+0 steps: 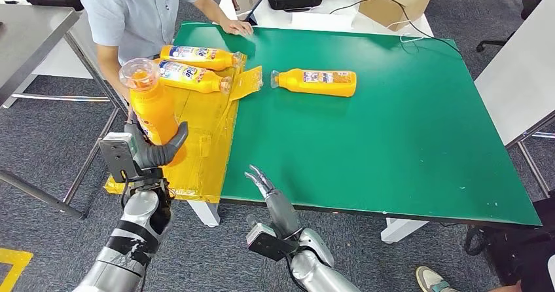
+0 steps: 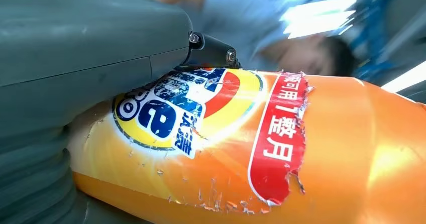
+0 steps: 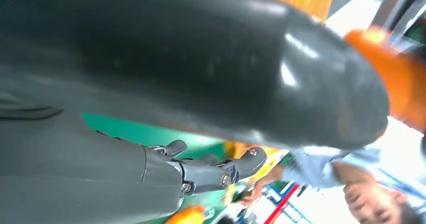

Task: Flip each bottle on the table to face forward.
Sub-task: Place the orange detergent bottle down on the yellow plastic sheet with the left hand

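The left hand [image 1: 149,153], fingers clamped round an orange bottle [image 1: 149,105], holds it upright over the yellow mat's [image 1: 203,141] near-left part, seemingly mid-turn, while the right hand [image 1: 265,184] waits, fingers apart.

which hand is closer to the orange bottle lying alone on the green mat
Right. The right hand hovers at the mat's near edge below the lone orange bottle; the left hand grips another bottle farther left.

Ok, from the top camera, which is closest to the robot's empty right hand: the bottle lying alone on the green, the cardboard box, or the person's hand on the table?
From the right hand:
1. Lone bottle, lying mid-table.
2. Person's hand, on the far edge.
3. Cardboard box, beyond the table, far right.
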Tool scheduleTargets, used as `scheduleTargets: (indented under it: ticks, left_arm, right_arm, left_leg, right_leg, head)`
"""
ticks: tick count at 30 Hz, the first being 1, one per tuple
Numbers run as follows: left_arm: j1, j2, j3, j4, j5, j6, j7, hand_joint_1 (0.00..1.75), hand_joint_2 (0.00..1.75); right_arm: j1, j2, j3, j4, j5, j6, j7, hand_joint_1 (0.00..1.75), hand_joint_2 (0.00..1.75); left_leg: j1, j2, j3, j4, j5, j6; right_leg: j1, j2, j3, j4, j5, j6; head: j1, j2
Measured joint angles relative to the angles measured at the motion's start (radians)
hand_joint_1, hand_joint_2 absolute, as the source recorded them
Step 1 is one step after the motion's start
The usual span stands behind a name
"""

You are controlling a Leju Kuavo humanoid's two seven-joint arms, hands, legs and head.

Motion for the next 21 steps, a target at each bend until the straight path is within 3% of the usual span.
scheduleTargets:
  ticks: [4, 8, 12, 16, 21]
  left_arm:
    - [-0.050, 0.031, 0.035, 0.101, -0.416, 0.123, 0.028, 1.75, 1.75]
    - [-0.091, 0.042, 0.060, 0.207, -0.620, 0.135, 0.071, 1.75, 1.75]
    - [-0.160, 0.049, 0.060, 0.380, -0.935, 0.131, 0.151, 1.75, 1.75]
    - [-0.223, 0.048, 0.048, 0.566, -1.022, 0.068, 0.230, 1.75, 1.75]
    - [-0.250, 0.048, 0.045, 0.702, -1.039, -0.001, 0.296, 1.75, 1.75]
  right_arm:
    - [0.026, -0.019, -0.024, -0.027, 0.005, 0.002, 0.000, 0.00, 0.00]
    - [0.042, -0.031, -0.039, -0.050, 0.002, 0.015, 0.000, 0.00, 0.00]
    - [0.047, -0.031, -0.044, -0.070, -0.002, 0.062, 0.000, 0.00, 0.00]
    - [0.049, -0.016, -0.041, -0.073, -0.013, 0.095, 0.000, 0.00, 0.00]
    - [0.054, 0.000, -0.031, -0.073, -0.018, 0.097, 0.000, 0.00, 0.00]
  left_leg:
    - [0.000, 0.000, 0.000, 0.000, 0.000, 0.000]
    - [0.000, 0.001, 0.000, 0.000, 0.000, 0.000]
    - [0.000, 0.000, 0.000, 0.000, 0.000, 0.000]
    - [0.000, 0.002, 0.000, 0.000, 0.000, 0.000]
    - [0.000, 0.002, 0.000, 0.000, 0.000, 0.000]
  right_leg:
    - [0.000, 0.000, 0.000, 0.000, 0.000, 0.000]
    - [0.000, 0.000, 0.000, 0.000, 0.000, 0.000]
    - [0.000, 0.000, 0.000, 0.000, 0.000, 0.000]
    - [0.000, 0.001, 0.000, 0.000, 0.000, 0.000]
    - [0.000, 0.001, -0.001, 0.000, 0.000, 0.000]
  head:
    - [0.000, 0.000]
    - [0.000, 0.000]
    - [0.000, 0.000]
    - [0.000, 0.000]
    - [0.000, 0.000]
